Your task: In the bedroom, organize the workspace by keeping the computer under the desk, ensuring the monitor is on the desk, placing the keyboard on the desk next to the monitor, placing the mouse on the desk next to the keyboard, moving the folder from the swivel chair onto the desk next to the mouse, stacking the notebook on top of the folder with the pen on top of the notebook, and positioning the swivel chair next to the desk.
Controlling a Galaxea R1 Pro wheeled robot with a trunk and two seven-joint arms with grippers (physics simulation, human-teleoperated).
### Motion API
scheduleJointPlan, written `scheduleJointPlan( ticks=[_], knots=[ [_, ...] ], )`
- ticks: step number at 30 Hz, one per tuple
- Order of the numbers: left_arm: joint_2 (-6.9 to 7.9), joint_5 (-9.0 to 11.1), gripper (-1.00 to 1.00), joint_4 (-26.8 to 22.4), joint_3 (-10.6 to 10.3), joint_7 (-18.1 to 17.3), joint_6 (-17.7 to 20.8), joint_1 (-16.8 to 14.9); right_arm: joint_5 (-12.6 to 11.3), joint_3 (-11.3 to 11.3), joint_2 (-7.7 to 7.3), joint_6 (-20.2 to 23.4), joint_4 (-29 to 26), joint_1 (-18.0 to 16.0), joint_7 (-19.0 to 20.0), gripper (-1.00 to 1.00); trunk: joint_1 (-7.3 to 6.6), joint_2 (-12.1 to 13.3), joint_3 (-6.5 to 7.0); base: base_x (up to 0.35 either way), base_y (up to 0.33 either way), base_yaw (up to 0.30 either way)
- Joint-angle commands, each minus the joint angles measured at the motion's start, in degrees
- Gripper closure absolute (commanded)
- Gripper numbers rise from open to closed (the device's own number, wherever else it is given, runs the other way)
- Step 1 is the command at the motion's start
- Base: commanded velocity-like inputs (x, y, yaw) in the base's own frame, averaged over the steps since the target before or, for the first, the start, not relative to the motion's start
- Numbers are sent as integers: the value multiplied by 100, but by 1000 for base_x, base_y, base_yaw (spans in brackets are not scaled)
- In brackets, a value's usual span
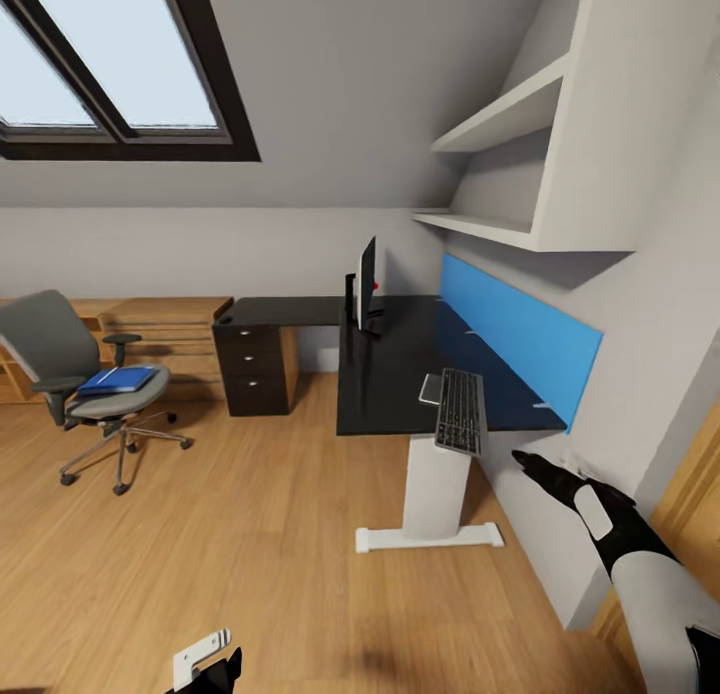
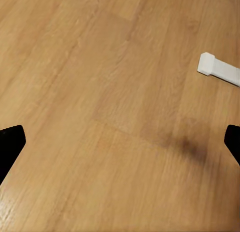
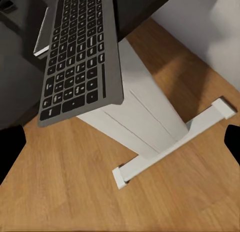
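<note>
The black desk point(image 1: 390, 374) stands on a white leg point(image 1: 436, 486). A monitor point(image 1: 366, 280) is upright near its far end. The dark keyboard point(image 1: 461, 411) lies at the near edge and overhangs it, with a flat silver item point(image 1: 430, 388) beside it. In the right wrist view the keyboard point(image 3: 80, 51) juts out over the leg point(image 3: 145, 127). My right gripper point(image 1: 530, 466) hangs open just below and right of the keyboard. A grey swivel chair point(image 1: 50, 344) at the left carries the blue folder point(image 1: 118, 379). My left gripper point(image 1: 215, 669) is open, low over the wooden floor point(image 2: 100, 91).
A blue panel point(image 1: 520, 334) backs the desk against the right wall, under white shelves point(image 1: 500, 114). A dark drawer unit point(image 1: 255, 364) and a wooden dresser point(image 1: 165, 339) stand along the back wall. The desk's white foot point(image 2: 220, 70) lies on the floor beneath the desk.
</note>
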Motion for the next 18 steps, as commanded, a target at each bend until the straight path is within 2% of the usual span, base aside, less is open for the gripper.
scheduleJointPlan(
  ticks=[1,5,6,9,10,15,18],
  knots=[
    [-3,61,-100,-4,3,8,-7,-2,-60,-37,-1,38,5,-5,47,-100,0,-4,-6,0,0,-75],
    [-3,63,-100,-4,3,8,-7,-2,-418,-54,-81,49,40,-1,124,-100,0,-4,-1,0,0,-106],
    [-3,62,-100,-4,3,8,-7,-2,-622,-54,-127,69,47,1,141,-100,0,-4,1,0,0,-115],
    [-3,59,-100,-4,3,6,-7,-2,-947,-57,-184,152,54,7,169,-100,0,-4,6,0,0,-79],
    [-3,58,-100,-4,3,7,-7,-2,-1155,-57,-215,239,57,14,189,-100,0,-4,6,0,0,-40],
    [-7,56,-100,-4,-2,7,-7,-2,-1616,-56,-319,471,60,34,240,-100,0,-4,8,0,0,-21],
    [-20,57,-100,-4,-4,7,-7,-2,-1735,-55,-346,531,61,44,264,-100,0,-4,9,0,0,-7]
  ],
)
